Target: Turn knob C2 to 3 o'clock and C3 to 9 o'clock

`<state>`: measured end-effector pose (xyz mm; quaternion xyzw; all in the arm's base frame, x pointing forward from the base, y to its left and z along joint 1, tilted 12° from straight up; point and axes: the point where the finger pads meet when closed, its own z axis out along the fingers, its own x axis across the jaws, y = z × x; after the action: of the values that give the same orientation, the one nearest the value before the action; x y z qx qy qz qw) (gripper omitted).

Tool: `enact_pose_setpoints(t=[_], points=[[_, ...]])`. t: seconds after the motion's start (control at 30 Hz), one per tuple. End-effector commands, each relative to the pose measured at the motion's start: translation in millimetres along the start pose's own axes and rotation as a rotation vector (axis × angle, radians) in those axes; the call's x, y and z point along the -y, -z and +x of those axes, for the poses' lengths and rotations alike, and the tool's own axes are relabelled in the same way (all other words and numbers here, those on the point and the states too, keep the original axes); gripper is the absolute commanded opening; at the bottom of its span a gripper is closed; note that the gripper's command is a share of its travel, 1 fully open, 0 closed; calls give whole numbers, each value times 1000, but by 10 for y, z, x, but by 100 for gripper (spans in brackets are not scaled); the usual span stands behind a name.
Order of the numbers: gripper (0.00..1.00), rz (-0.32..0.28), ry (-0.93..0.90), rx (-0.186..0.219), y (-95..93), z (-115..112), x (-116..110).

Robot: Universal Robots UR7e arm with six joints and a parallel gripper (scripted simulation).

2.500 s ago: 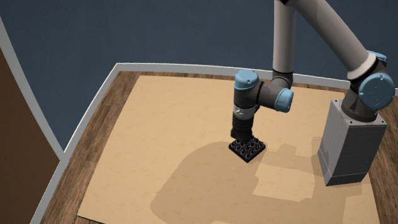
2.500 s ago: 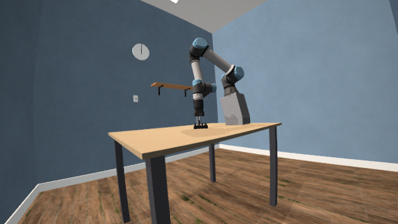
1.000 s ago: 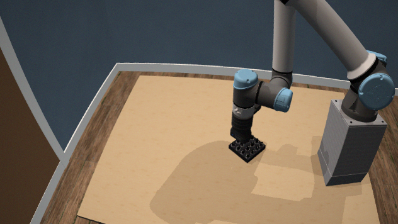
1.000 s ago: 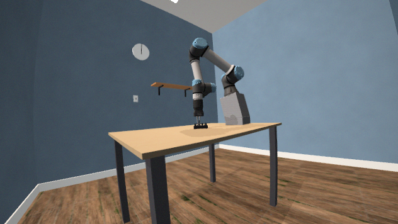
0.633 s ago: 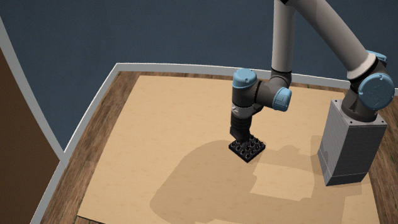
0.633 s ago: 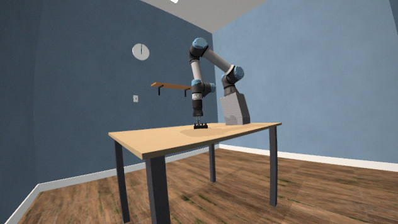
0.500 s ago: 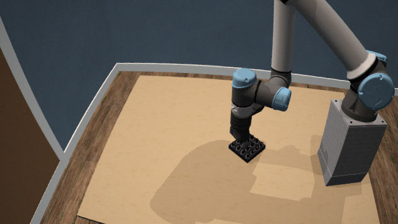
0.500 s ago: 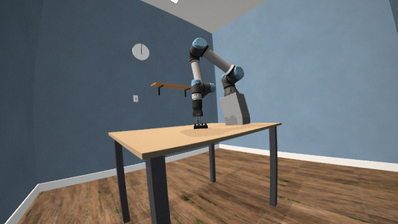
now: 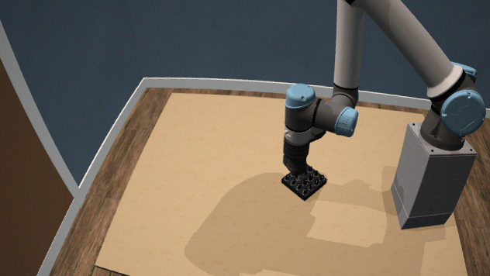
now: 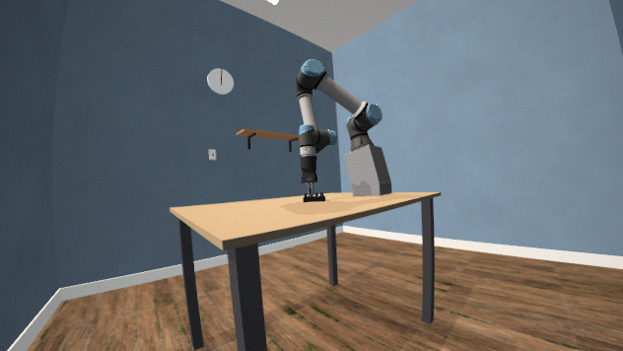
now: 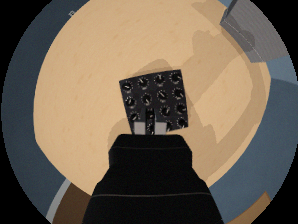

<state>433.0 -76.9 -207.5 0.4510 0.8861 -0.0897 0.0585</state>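
Observation:
The knob box (image 9: 301, 182) is a small black square box with several black knobs, standing on the tan table top. It also shows in the wrist view (image 11: 154, 100) and, very small, in the exterior view (image 10: 313, 197). My gripper (image 9: 298, 173) points straight down onto the box's left part. In the wrist view the two light fingers stand narrow around one knob in the box's near rows. That knob shows between the fingers. The names and the white lines are too small to read, so I cannot tell which knob it is.
The arm's grey pedestal (image 9: 430, 174) stands on the table to the right of the box. The arm's shadow lies on the table in front of the box. The table's edges are far from the box on all sides.

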Motion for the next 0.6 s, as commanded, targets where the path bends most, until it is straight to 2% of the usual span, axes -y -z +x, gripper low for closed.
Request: enact_pose_setpoints(t=[0.0, 0.03, 0.57], points=[[30, -1, -1, 1, 4, -4, -3], [46, -1, -1, 1, 4, -4, -3], [46, -1, -1, 1, 4, -4, -3]])
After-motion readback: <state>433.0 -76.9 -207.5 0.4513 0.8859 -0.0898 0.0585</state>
